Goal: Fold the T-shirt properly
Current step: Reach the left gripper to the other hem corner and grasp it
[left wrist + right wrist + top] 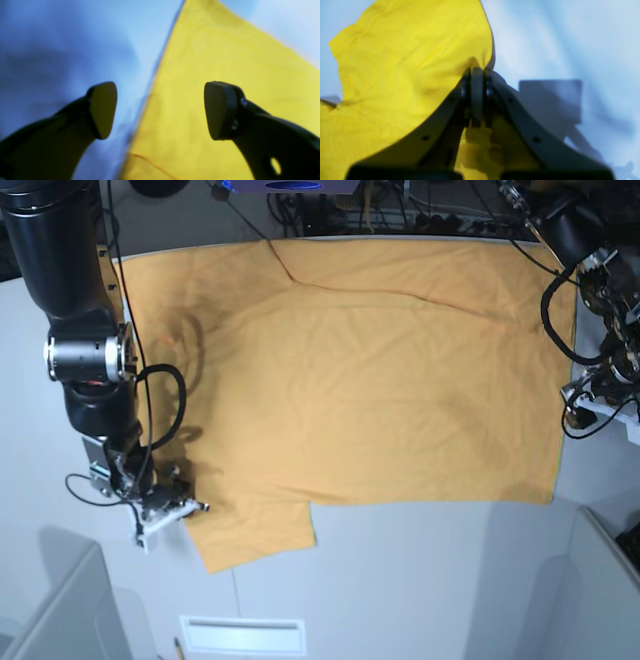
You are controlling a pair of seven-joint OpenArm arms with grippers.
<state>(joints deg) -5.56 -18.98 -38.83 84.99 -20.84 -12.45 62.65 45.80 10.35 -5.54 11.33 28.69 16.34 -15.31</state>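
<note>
Both end effectors sit at T-shirt (380, 400) edges: right end effector (477, 72) clamped on fabric, left end effector (160, 110) apart.

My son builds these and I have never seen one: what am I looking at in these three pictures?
A two-armed robot is folding a yellow-orange T-shirt spread flat on a pale table. The wide picture looks down from above; the other two come from cameras on each wrist, looking along the fingers. The right gripper, at the left of the wide view, is pinched shut on the shirt's edge near the sleeve. The left gripper, at the far side, hangs open over the shirt's edge, holding nothing.
</note>
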